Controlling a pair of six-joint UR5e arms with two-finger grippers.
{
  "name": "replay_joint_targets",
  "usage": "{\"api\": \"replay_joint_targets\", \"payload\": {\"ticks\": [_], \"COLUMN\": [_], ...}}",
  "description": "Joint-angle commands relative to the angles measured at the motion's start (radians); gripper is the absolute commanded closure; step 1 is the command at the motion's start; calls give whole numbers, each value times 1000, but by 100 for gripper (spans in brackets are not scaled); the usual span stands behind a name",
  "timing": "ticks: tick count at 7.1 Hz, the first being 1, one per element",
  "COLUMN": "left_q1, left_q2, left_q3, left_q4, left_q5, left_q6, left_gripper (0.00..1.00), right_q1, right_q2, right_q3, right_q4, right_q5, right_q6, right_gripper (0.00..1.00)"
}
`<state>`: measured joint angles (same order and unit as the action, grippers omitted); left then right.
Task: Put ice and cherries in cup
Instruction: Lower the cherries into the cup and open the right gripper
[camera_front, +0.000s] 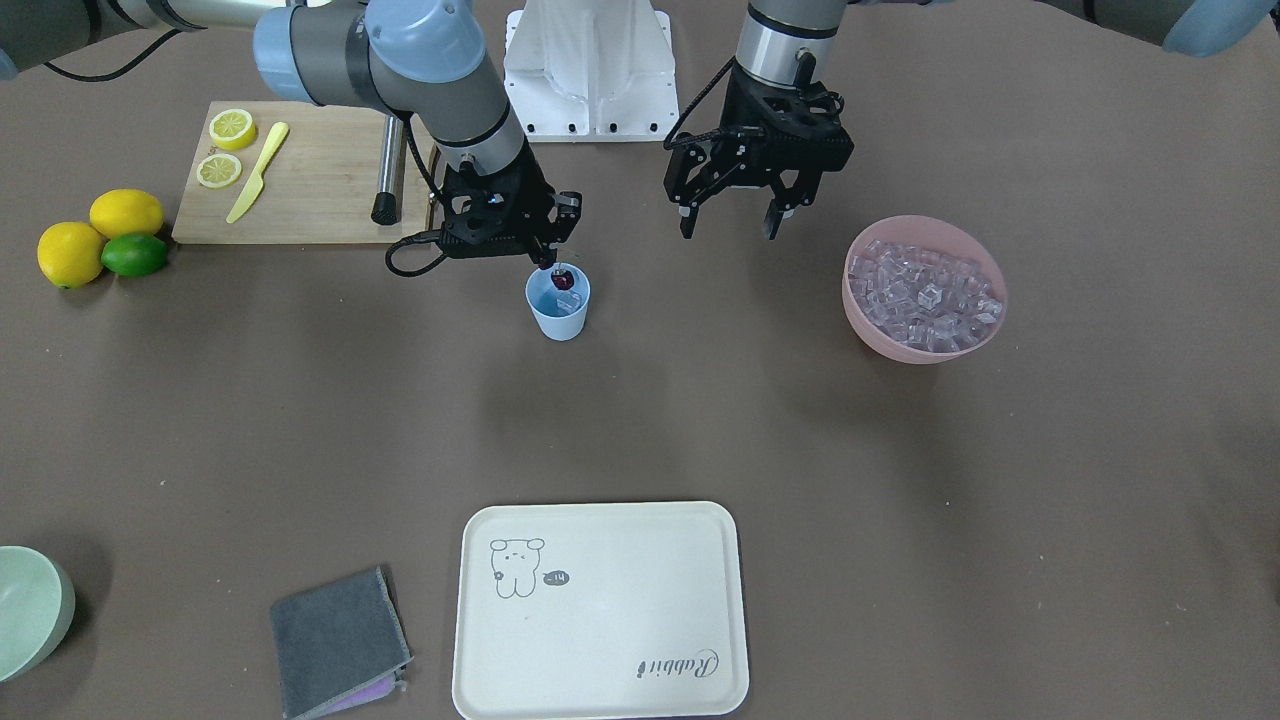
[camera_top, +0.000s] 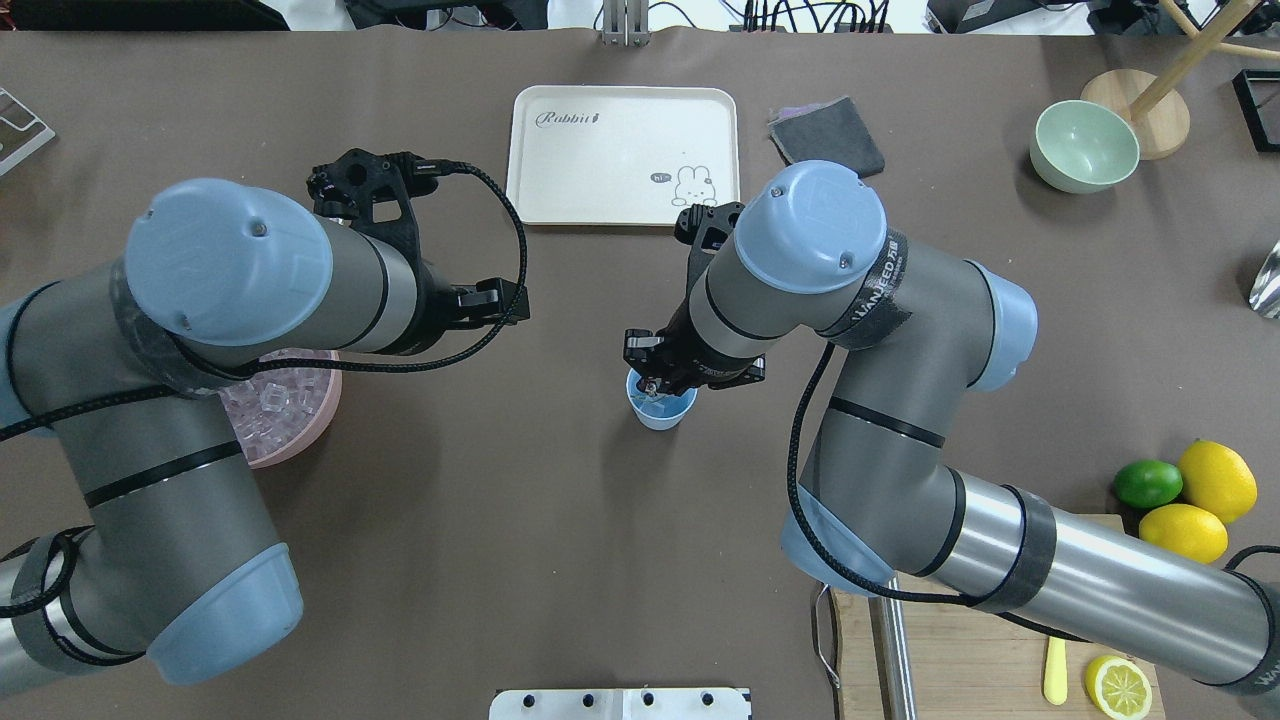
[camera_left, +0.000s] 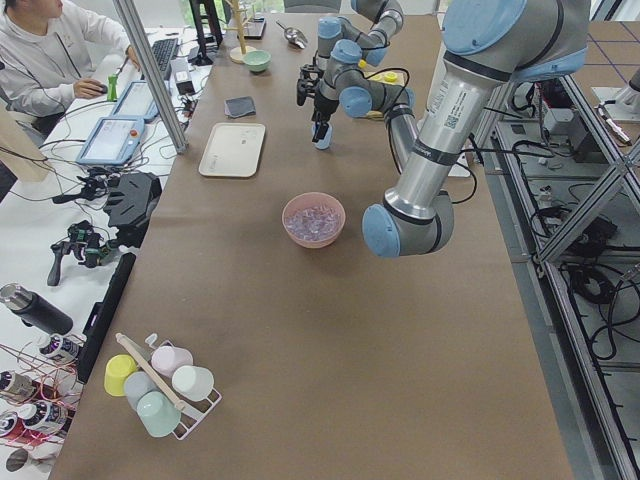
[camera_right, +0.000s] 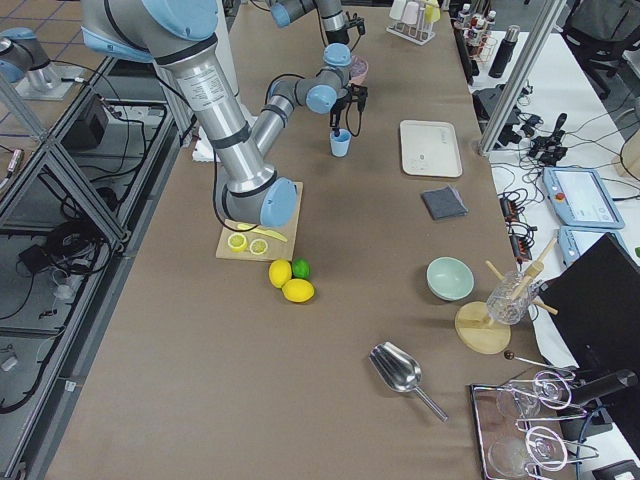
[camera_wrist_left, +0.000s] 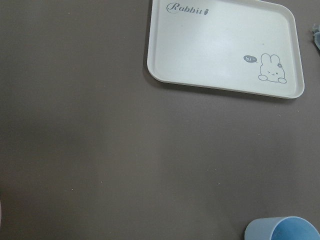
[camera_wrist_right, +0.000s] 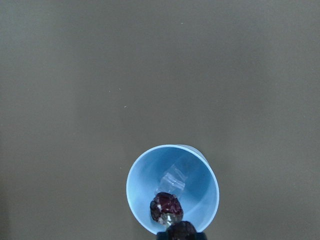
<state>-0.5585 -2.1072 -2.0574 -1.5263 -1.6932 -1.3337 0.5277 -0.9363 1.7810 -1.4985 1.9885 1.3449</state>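
The pale blue cup (camera_front: 558, 310) stands upright on the brown table, mid-table. My right gripper (camera_front: 546, 262) is opening slightly to let go of the cherries (camera_front: 563, 279) just inside the cup's rim. The right wrist view shows the cup (camera_wrist_right: 145, 200) from above with one clear ice cube (camera_wrist_right: 173, 177) inside and the dark cherries (camera_wrist_right: 166, 206) at its near side. My left gripper (camera_front: 730, 225) is open and empty, held above the table between the cup and the pink bowl (camera_front: 870, 320) full of ice (camera_front: 925, 288).
A cream tray (camera_front: 598, 610) lies at the operators' side. A cutting board (camera_front: 310, 190) holds lemon slices and a yellow knife. Lemons and a lime (camera_front: 133, 254) sit beside it. A grey cloth (camera_front: 338, 640) and a pale green bowl (camera_front: 30, 610) lie near the tray.
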Motion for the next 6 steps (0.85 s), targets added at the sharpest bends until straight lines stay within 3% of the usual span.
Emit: {"api": "replay_joint_targets", "payload": {"ticks": [1,2,4,6], "left_q1": [2,2,2,-26], "left_q2": [6,6,7,9], "left_q3": [0,0,-3,-12], "left_q4": [0,0,0,62], "left_q5": [1,1,1,-6], "left_q6": [-1,-1,-2,30], "left_gripper": [4,4,4,4], "right_q1": [-12,-8,24,175], "right_q2": [4,5,4,-65], "right_q3": [-6,-8,-3,11], "right_q4": [1,1,0,-2], "right_q5": [-13,-14,-2,71], "right_q6": [6,6,0,-104], "right_gripper": [14,2,2,1]}}
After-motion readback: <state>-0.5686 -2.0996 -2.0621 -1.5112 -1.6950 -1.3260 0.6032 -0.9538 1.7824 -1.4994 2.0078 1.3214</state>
